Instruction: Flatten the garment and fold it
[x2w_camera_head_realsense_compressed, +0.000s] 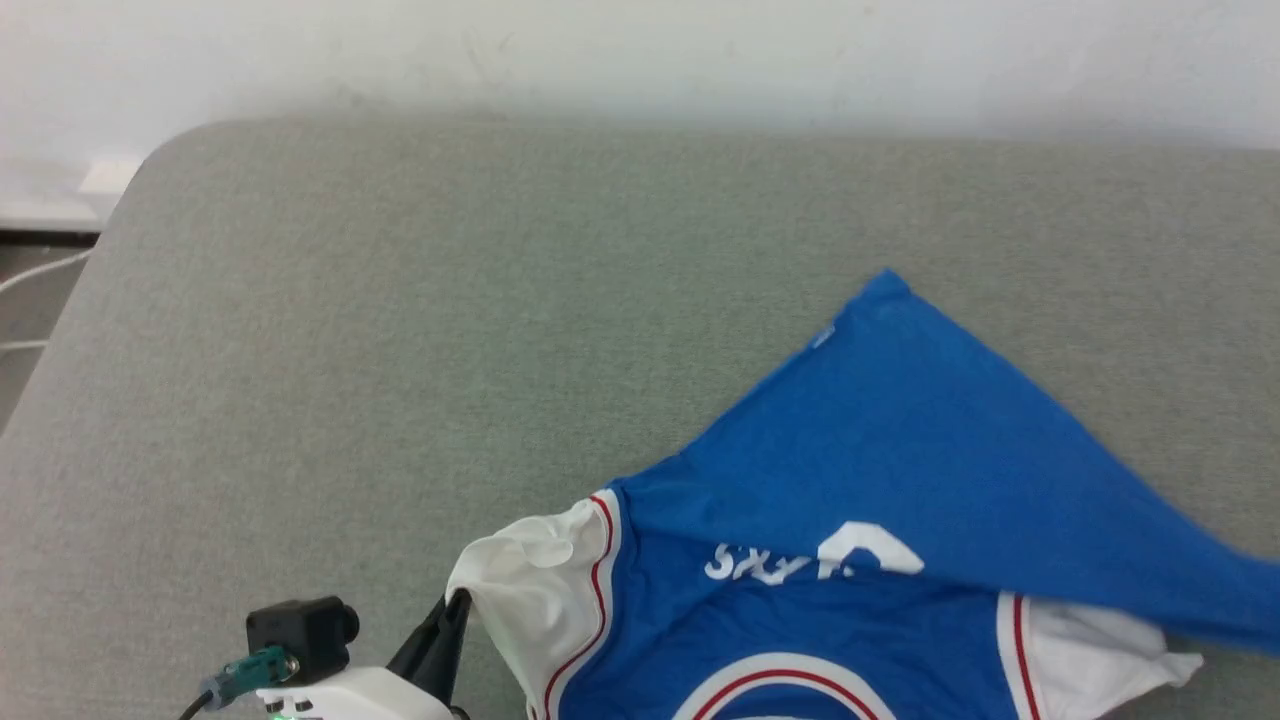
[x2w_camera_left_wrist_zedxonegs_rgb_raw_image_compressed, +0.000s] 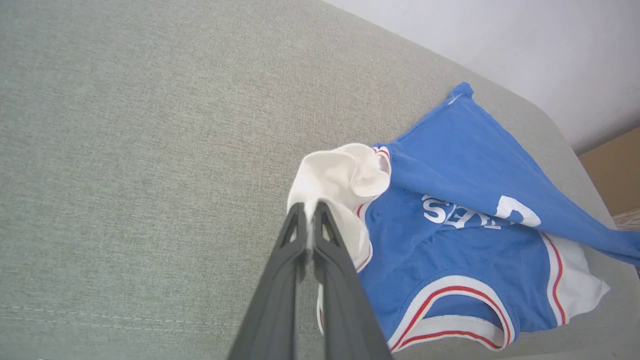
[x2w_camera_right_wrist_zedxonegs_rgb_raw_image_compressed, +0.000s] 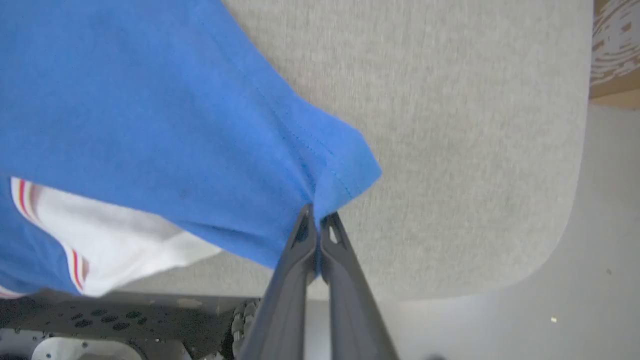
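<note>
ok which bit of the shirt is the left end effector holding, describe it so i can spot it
On the grey-green cushion lies a blue garment. At its left edge, the shut left end effector pinches a white sleeve with red-striped trim. It is drawn up to a point at the gripper tips, while the other white sleeve lies loose, half under a blue flap.

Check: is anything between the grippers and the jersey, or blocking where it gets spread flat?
Nothing visible. The left gripper is shut on the white sleeve, right gripper on a blue hem corner of the garment; no obstacle shows on the grey cushion.
</note>
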